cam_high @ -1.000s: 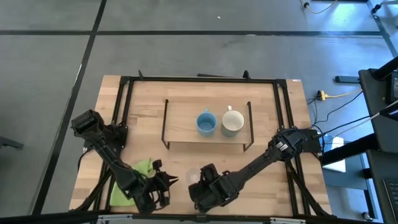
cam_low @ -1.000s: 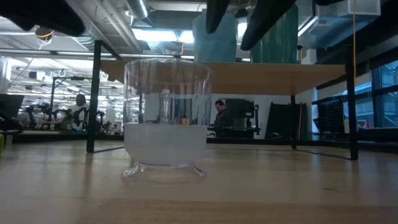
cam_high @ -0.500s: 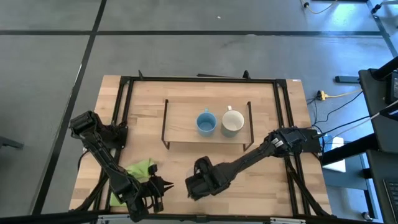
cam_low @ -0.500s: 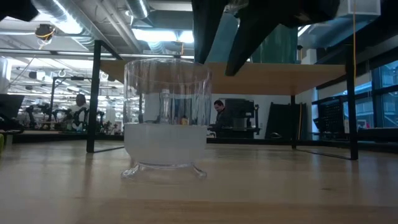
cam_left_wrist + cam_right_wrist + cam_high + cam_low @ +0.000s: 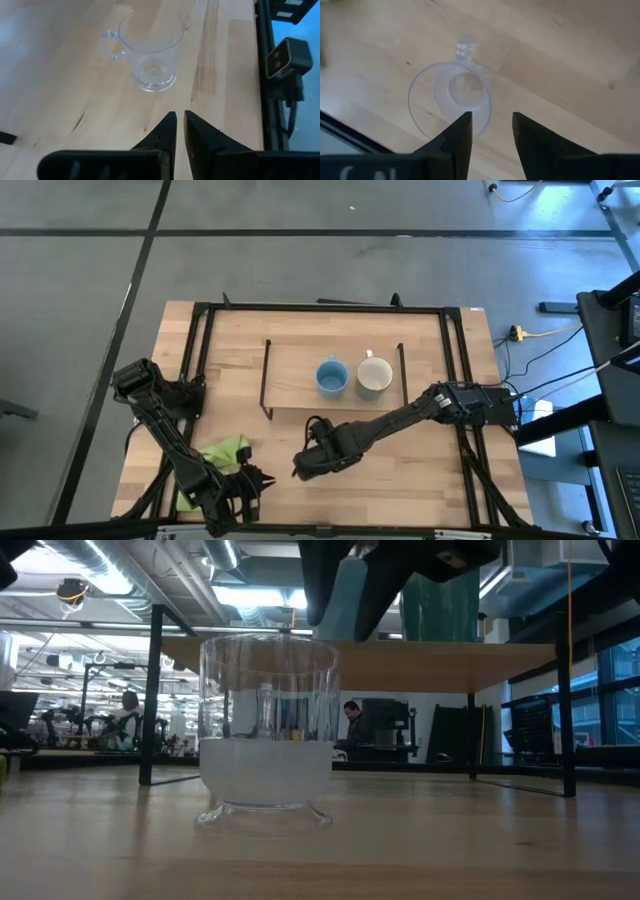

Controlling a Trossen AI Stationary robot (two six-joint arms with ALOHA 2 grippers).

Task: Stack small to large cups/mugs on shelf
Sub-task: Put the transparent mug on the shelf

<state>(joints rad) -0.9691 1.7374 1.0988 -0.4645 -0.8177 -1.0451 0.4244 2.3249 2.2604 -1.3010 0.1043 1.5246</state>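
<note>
The small clear glass cup (image 5: pixel 267 730) stands upright on its base on the tabletop near the front edge. It also shows in the left wrist view (image 5: pixel 150 50) and the right wrist view (image 5: pixel 451 97). My right gripper (image 5: pixel 490 116) hangs open just above it, pointing down, and largely covers it in the high view (image 5: pixel 303 468). My left gripper (image 5: pixel 180 114) is shut and holds nothing, left of the cup near the front edge (image 5: pixel 255 480). The light-blue mug (image 5: pixel 331 377) and the cream mug (image 5: pixel 373 377) stand side by side on the shelf (image 5: pixel 290 380).
A green cloth (image 5: pixel 225 452) lies on the table at the front left, beside my left arm. A black frame (image 5: pixel 200 360) runs around the tabletop. A small camera (image 5: pixel 286 57) sits at the front edge. A person (image 5: pixel 352 720) shows far off in the room.
My right gripper has moved slightly toward the far edge, and now stands over the glass cup, still open. My left gripper has drawn back a little toward the left front corner. The cup has not moved.
</note>
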